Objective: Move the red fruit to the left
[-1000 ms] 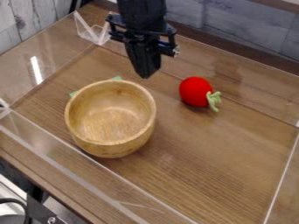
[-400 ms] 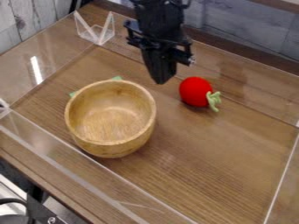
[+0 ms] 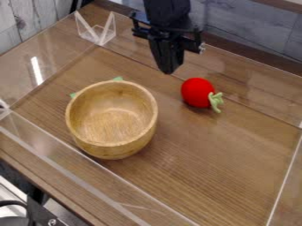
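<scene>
The red fruit (image 3: 199, 92) is small and round, with a green leafy stem at its right side; it lies on the wooden table right of centre. My gripper (image 3: 170, 65) is black and hangs pointing down, its tip above and to the upper left of the fruit, apart from it. Its fingers are pressed together with nothing between them.
A round wooden bowl (image 3: 111, 119) stands left of the fruit, with a bit of green showing behind its far rim. Clear plastic walls (image 3: 94, 29) fence the table on all sides. Bare wood lies in front of and to the right of the bowl.
The gripper has moved to the right and slightly farther back, from above the bowl's far rim toward the fruit. The fruit and the bowl have stayed in place.
</scene>
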`<action>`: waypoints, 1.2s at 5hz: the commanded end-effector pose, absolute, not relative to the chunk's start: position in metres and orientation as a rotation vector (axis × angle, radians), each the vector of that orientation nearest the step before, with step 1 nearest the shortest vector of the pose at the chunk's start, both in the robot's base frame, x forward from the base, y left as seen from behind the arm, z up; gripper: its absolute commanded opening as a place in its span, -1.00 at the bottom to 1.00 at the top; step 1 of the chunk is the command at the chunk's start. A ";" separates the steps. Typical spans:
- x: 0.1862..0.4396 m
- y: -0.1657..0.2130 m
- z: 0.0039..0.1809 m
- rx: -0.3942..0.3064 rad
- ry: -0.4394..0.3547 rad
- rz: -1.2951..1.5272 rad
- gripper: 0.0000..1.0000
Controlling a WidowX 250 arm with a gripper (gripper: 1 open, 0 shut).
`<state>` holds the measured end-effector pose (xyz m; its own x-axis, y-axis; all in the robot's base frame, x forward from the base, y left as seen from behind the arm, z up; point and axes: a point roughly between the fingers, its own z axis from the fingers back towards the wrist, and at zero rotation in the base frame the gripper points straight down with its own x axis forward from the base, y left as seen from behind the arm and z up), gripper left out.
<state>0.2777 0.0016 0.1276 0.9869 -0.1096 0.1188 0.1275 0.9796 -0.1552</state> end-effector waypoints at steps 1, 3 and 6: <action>0.283 0.013 0.153 -0.145 -0.187 -0.063 -1.00; 0.277 0.032 0.137 -0.139 -0.192 0.002 -1.00; 0.306 0.011 0.113 -0.120 -0.184 0.017 1.00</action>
